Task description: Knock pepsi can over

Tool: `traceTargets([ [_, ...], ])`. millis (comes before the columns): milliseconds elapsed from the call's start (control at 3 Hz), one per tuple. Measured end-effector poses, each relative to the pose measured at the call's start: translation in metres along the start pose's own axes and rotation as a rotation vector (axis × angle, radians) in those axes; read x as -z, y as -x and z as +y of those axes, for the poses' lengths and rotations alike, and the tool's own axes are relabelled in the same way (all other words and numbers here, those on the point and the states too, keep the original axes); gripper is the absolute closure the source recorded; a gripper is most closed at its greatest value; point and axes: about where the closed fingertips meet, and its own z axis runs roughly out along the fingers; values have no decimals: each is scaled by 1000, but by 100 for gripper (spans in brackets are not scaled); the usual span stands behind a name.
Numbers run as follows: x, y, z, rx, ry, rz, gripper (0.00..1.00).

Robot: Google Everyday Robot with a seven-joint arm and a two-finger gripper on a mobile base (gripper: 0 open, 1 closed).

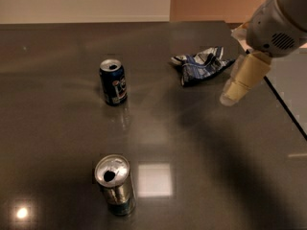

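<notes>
The pepsi can (113, 82), dark blue with a round logo and a silver top, stands upright on the dark table (201, 147), left of centre. My gripper (233, 96) hangs at the right side on a white arm, its cream-coloured tip above the table, well to the right of the pepsi can and just right of the foil bag. It touches nothing.
A crumpled blue-and-white foil snack bag (201, 64) lies at the back right. A silver-grey can with a teal band (115, 184) stands upright near the front. The table's right edge (285, 104) runs diagonally just beyond the gripper.
</notes>
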Motion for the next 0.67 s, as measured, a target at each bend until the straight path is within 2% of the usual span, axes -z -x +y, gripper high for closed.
traceTargets([
  [333, -25, 42, -6, 29, 1, -99, 0],
  [667, -55, 94, -15, 59, 23, -183, 0],
])
